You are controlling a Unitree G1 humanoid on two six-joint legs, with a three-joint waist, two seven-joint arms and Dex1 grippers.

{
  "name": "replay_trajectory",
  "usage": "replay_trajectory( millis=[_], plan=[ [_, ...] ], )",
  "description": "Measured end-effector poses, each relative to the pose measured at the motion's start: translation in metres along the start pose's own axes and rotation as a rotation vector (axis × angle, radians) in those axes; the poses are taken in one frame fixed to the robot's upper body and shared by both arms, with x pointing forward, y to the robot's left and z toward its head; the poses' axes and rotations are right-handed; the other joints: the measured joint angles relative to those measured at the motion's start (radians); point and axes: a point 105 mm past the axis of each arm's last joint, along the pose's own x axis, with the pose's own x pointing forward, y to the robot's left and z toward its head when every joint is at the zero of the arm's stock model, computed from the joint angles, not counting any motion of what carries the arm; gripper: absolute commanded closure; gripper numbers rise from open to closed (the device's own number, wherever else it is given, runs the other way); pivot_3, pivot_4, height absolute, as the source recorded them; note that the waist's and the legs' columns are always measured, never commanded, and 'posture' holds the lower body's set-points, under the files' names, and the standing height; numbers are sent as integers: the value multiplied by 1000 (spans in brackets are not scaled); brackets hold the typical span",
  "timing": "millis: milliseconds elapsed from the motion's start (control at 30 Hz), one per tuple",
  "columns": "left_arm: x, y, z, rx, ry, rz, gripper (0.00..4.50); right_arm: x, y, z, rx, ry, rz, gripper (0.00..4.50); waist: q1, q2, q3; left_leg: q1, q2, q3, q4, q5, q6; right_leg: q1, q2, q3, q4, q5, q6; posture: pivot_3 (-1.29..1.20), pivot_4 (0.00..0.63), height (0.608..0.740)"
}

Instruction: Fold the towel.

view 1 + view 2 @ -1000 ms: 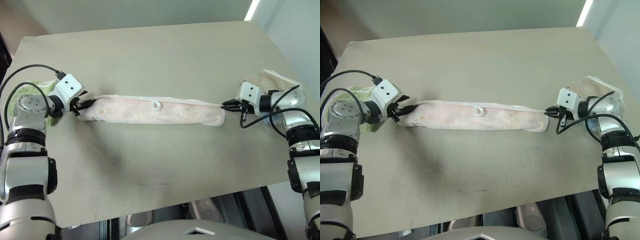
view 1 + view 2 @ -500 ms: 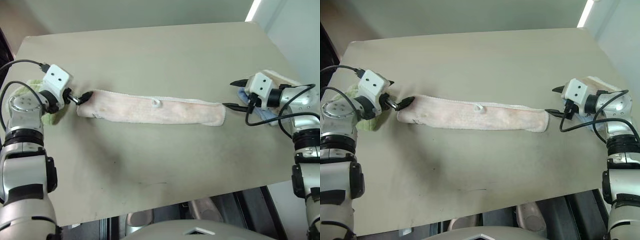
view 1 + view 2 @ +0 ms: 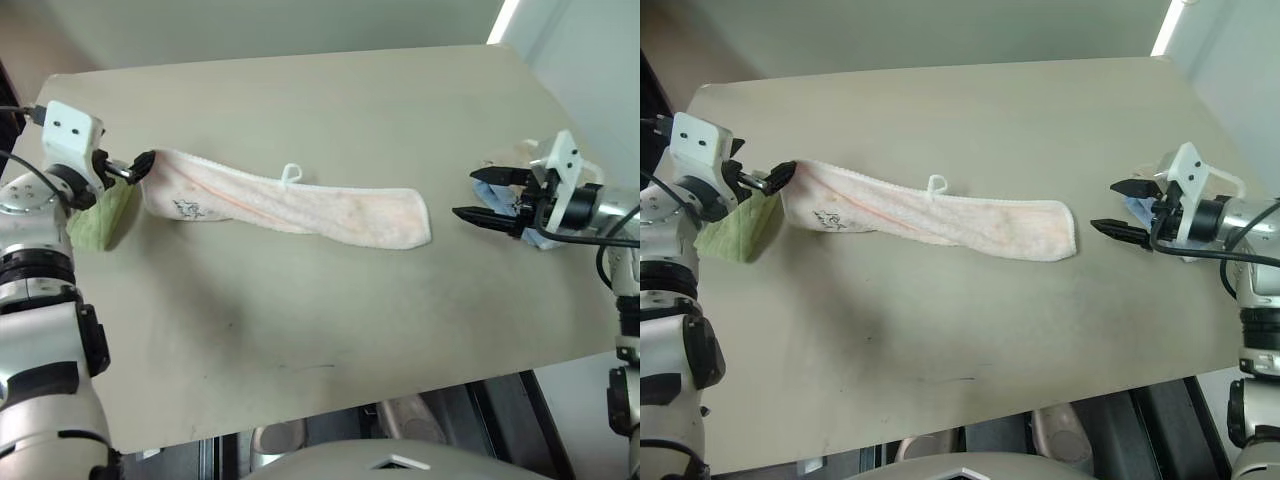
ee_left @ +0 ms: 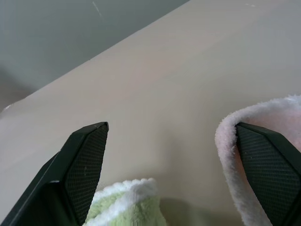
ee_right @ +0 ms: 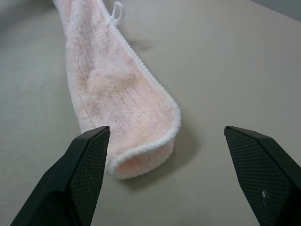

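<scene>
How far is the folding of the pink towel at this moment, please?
Done: the towel lies on the table as a long narrow folded strip. In hand: both grippers are open; the right gripper is clear of the strip's end, while the other end drapes over one finger of the left gripper. Left: folding the strip end to end.

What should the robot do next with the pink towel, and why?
Probably ease the left gripper away. Both grippers are open, yet the towel drapes over one left finger; the right gripper is apart from it. Then regrasp the ends.
</scene>
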Motion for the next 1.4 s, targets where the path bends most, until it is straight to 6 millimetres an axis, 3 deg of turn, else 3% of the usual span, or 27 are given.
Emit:
replay_trajectory(
  millis=[100, 233, 533, 600, 733, 833, 967, 1167, 1400],
  plan=[
    [2, -23, -13, -19, 42, -136, 0, 11, 21, -19, 81, 16, 24, 406, 4, 1, 0, 1, 1, -1, 0, 0, 0, 0, 0, 1, 1, -1, 0, 0, 150, 740],
    [3, -46, -21, -11, 79, -277, 0, 13, 23, -13, 59, 18, 9, 406, 4, 0, 0, 0, -1, 0, 4, 0, 0, 0, 0, 1, 0, 2, 3, 0, 150, 740],
    [2, -52, -18, 59, 104, -338, 0, 14, 22, -6, 50, 7, -7, 406, 4, 0, 0, 0, -1, 0, 5, 0, 0, 1, 0, 1, 0, 2, 3, 0, 150, 740],
    [2, -52, -17, 56, 100, -332, 0, 15, 23, -4, 74, -7, -8, 36, 4, 0, 0, -1, -1, 0, 5, 0, 0, 1, 0, 1, 0, 2, 3, 0, 150, 740],
    [-5, -42, 20, 63, -66, -335, 0, 33, 52, -4, 496, -119, 41, 10, 5, -4, -1, -2, -1, 1, 4, -1, -1, 1, 6, 0, -2, 2, 2, 0, 150, 740],
    [-10, -36, 36, 95, -122, -325, 0, 33, 58, -8, 594, -87, 34, 10, 5, -3, 0, -2, -2, 1, 3, -1, -1, 1, 6, 1, -2, 2, 2, 0, 150, 740],
    [-19, -41, 28, 123, -104, -368, 0, 32, 53, -3, 693, -129, -17, 10, 4, -5, -2, -1, 0, -2, 3, -1, 0, 1, 6, 1, -3, 2, 2, 0, 150, 740],
    [-40, -69, 18, 258, -75, -532, 0, 30, 47, -33, 1007, -99, -140, 10, 2, -5, -1, -2, 1, -3, 0, -1, 0, -4, 5, 1, -2, 3, -1, 0, 150, 740],
    [-43, -88, 33, 324, -131, -585, 0, 22, 45, -35, 1068, -71, -170, 10, 4, -5, -2, -3, 1, -6, -1, -3, 3, -4, 5, 1, -2, -1, -8, 0, 150, 740]
  ],
)
